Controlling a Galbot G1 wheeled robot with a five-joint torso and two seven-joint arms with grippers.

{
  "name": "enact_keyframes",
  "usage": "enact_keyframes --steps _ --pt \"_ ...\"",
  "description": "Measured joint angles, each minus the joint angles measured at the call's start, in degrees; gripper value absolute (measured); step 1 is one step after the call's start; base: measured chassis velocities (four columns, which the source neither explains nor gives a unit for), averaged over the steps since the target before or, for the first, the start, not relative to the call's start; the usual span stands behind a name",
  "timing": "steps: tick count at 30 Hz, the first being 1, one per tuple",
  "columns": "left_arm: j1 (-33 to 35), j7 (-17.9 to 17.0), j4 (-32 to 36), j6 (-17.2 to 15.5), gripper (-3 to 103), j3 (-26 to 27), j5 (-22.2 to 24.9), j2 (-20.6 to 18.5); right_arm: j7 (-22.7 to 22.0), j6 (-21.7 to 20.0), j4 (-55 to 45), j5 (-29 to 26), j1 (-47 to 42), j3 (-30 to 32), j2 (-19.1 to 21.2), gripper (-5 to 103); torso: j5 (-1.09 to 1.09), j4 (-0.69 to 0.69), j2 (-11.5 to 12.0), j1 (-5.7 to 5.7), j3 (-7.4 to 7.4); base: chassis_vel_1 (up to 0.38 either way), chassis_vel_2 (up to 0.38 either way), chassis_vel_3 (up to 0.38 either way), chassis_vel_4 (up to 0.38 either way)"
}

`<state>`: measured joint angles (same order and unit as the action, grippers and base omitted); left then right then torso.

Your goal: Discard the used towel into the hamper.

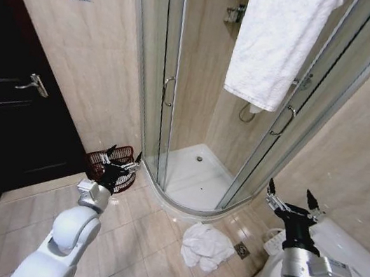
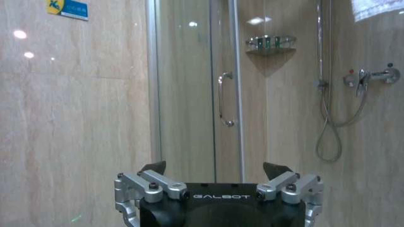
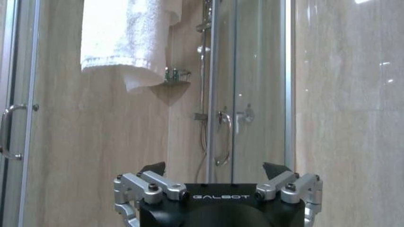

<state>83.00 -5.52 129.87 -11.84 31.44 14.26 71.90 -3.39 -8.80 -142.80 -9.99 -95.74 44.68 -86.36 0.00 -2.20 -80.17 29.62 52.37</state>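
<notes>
- The crumpled white terry towel (image 1: 205,246) lies loose on the beige tiled floor (image 1: 132,243) at 6 o'clock, dropped beside the shower, so it reads as the used one
- The round reddish-brown wicker hamper (image 1: 122,157) stands at 9 o'clock against the wall
- Left claw (image 1: 123,159) hovers at the hamper, released and empty
- Right claw (image 1: 292,198) is raised at 4 o'clock, released, above the toilet

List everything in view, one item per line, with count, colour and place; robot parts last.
hamper: 1, dark reddish-brown wicker, floor beside shower, behind left gripper
crumpled towel: 1, white, floor before shower
hanging towel: 1, white, over shower enclosure's top
shower enclosure: 1, glass with silver frame, corner
corner shelf: 1, chrome, inside shower
door: 1, dark, left wall
floor drain: 1, metal, near crumpled towel
toilet: 1, white, lower right
left gripper: 1, black and silver, open, empty, before hamper
right gripper: 1, black and silver, open, empty, above toilet
</notes>
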Motion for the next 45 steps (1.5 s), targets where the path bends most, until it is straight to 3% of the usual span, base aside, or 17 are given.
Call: enact_keyframes --steps 9,12,15,18,23,26,31,35,36,39,45 --pt "0.1 0.0 -0.4 0.1 100 -0.2 0.3 0.2 -0.1 -0.2 -0.2 0.1 -0.2 0.0 -0.2 100 0.00 0.00 -2.5 1.17 1.28 0.000 0.000 0.000 0.000" --pt "0.0 -0.2 -0.9 2.1 100 -0.7 1.9 0.2 -0.1 0.3 -0.1 0.1 0.0 -0.6 -0.4 100 0.00 0.01 -3.6 1.67 1.90 0.000 0.000 0.000 0.000" --pt "0.3 0.8 -1.7 4.9 100 -0.9 2.2 0.2 0.9 3.3 1.4 -0.1 1.2 -1.2 -0.4 100 0.01 0.01 -4.1 1.90 2.21 0.000 0.000 0.000 0.000" --pt "0.9 0.9 -3.7 7.5 100 -2.1 2.1 0.1 2.0 12.9 6.1 -1.2 6.3 -2.1 1.1 100 0.00 0.01 -4.4 2.01 2.35 0.000 0.000 0.000 0.000" --pt "4.8 0.9 -6.0 11.6 100 -1.5 0.8 -1.1 2.6 17.3 8.3 -1.6 11.4 -3.9 2.8 100 0.01 0.00 -4.3 1.98 2.30 0.000 0.000 0.000 0.000" --pt "6.1 0.9 -7.4 12.3 100 -1.2 0.1 -1.5 3.4 17.9 9.5 -1.9 14.5 -4.2 4.4 100 0.01 -0.01 -4.2 1.92 2.25 0.000 0.000 0.000 0.000" --pt "6.0 0.5 -8.4 12.4 100 -1.8 0.1 -1.9 3.4 17.4 11.0 -3.1 19.8 -3.9 8.1 100 0.00 0.00 -4.0 1.85 2.17 0.000 0.000 0.000 0.000" --pt "5.6 -0.1 -10.4 12.4 100 -2.7 0.3 -2.5 1.0 16.0 14.6 -6.1 27.5 -3.7 15.0 100 0.01 0.00 -3.9 1.81 2.10 0.000 0.000 0.000 0.000" --pt "5.6 -0.1 -10.4 12.4 100 -2.7 0.3 -2.5 1.0 16.0 14.6 -6.1 27.5 -3.7 15.0 100 0.01 0.00 -3.9 1.81 2.10 0.000 0.000 0.000 0.000" --pt "6.1 -0.1 -11.4 13.3 100 -2.1 0.1 -1.6 0.1 13.6 16.8 -9.9 33.7 -4.0 20.5 100 0.02 0.01 -3.8 1.76 2.05 0.000 0.000 0.000 0.000" --pt "6.4 -0.2 -12.0 14.2 100 -1.5 -0.8 -0.2 -1.0 9.1 18.5 -16.1 42.6 -7.7 26.7 100 0.02 0.00 -3.7 1.70 2.00 0.000 0.000 0.000 0.000"
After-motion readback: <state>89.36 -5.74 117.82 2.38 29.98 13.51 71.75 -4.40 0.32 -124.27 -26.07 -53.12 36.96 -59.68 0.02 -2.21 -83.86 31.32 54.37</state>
